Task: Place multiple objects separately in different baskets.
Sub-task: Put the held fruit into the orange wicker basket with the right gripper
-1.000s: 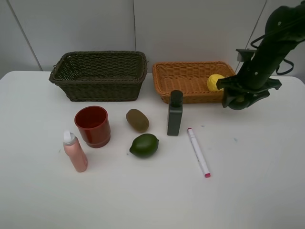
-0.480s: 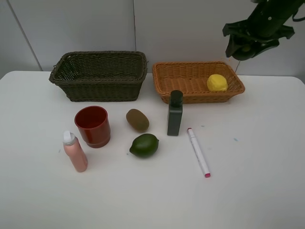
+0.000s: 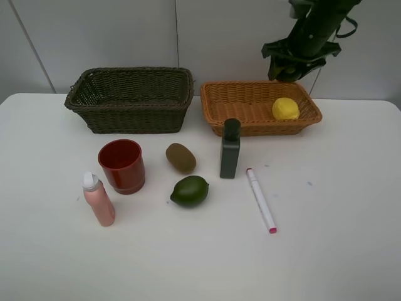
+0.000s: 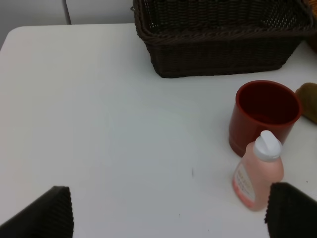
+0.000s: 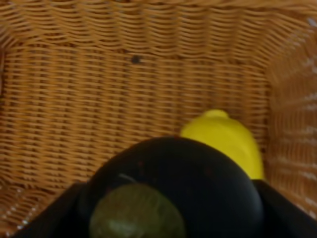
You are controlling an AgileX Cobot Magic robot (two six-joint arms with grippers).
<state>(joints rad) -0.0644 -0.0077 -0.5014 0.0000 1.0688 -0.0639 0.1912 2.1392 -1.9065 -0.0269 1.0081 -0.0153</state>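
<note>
The dark green mangosteen (image 5: 173, 183) is clenched in the right tool (image 3: 293, 63), its jaws closed on the fruit's sides. It hangs in the air above the orange-tan basket (image 3: 269, 128), over that basket's nearer part rather than over its middle. The yellow lemon (image 3: 285, 108) already lies inside this basket, and in the wrist view it sits almost directly under the held fruit. Just in front of the basket stands the dark grey bottle (image 3: 230, 149). The white marker (image 3: 260, 199), brown kiwi (image 3: 180, 157) and green lime (image 3: 190, 190) lie farther out on the table (image 3: 338, 238). The red cup (image 3: 122, 165) and pink spray bottle (image 3: 98, 199) stand well off to the basket's left. The dark olive basket (image 3: 128, 116) sits beside it on the same side. The left tool (image 4: 168, 213) is released, jaws wide and empty, far from the orange-tan basket, out by the cup and spray bottle. The likely trouble is the drop. Let go from this height, the round fruit could strike the lemon and bounce. Released over the nearer part, it could clip the weave and roll off in front of the basket. Lowering and centring first looks safer.
</note>
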